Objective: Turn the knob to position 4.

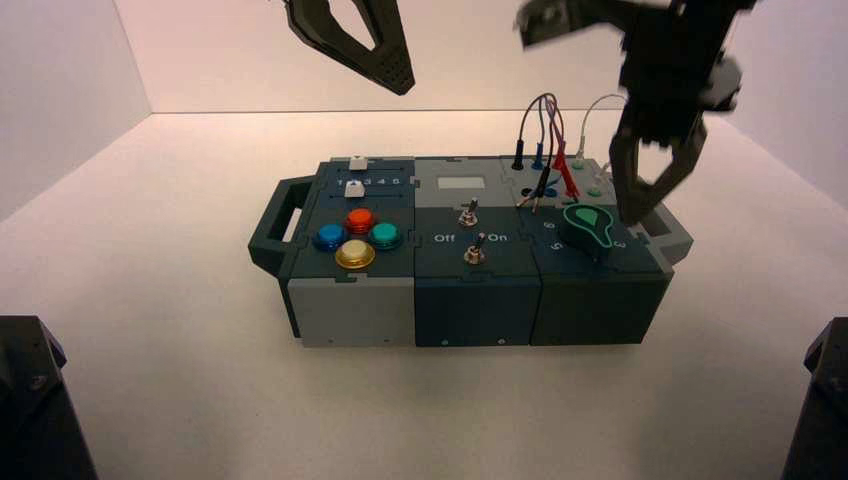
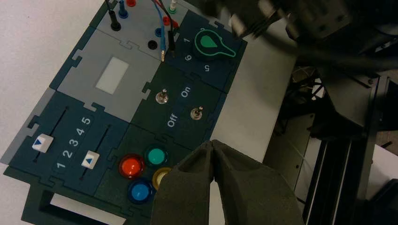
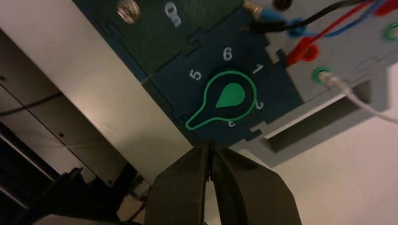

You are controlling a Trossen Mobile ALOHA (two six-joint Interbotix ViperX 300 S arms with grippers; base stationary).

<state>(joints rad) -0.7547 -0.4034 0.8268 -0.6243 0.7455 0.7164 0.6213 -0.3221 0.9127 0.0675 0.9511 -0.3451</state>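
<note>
Hovering above the box's right end, the right gripper (image 1: 652,200), its fingers together, is near the green pointer knob (image 1: 587,229), which lies at the near right of the box (image 1: 475,312). The left gripper (image 1: 400,85), fingers together, hangs over the far left side.

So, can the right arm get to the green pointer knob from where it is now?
Probably yes: the right gripper hangs close to the knob, and no wire crosses it. The left gripper is well away. The right fingers look shut, so gripping would likely need opening first.
</note>
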